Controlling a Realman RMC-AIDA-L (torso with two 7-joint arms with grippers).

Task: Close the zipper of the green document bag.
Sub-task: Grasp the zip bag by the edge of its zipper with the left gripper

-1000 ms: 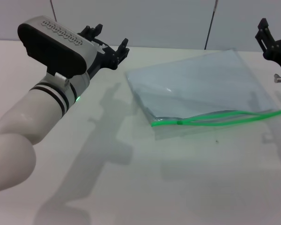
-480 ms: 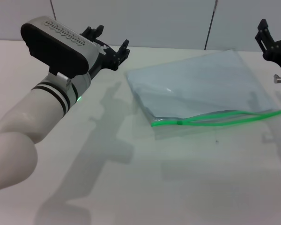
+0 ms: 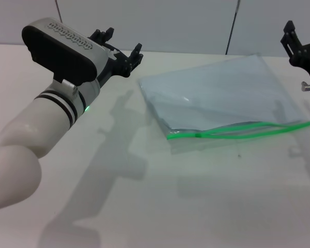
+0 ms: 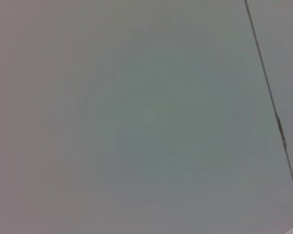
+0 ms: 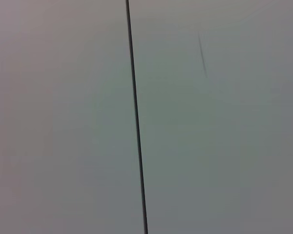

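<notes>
— Translucent blue-grey plastic: is that the green document bag (image 3: pixel 222 95)?

— Yes. It lies flat on the white bench (image 3: pixel 160 206), right of centre in the head view, one corner pointing toward the far wall.

— And the zipper (image 3: pixel 240 129)?

— A bright green strip along the bag's near long edge. Toward the right its two tracks gape apart; toward the left they run together, and a small darker spot there may be the slider, though I cannot be sure.

— Where is the left hand (image 3: pixel 119 49)?

— Raised above the bench's far left part, well apart from the bag, its black fingers spread open and holding nothing. Its shadow falls on the bench below.

— The right hand (image 3: pixel 299 46)?

— At the right border of the head view, lifted above the bag's far right corner and not touching it. It is partly cut off, but it is open.

— The wrist views?

— Both show only a plain grey wall (image 4: pixel 136 117) with a thin dark seam (image 5: pixel 136 117).
</notes>
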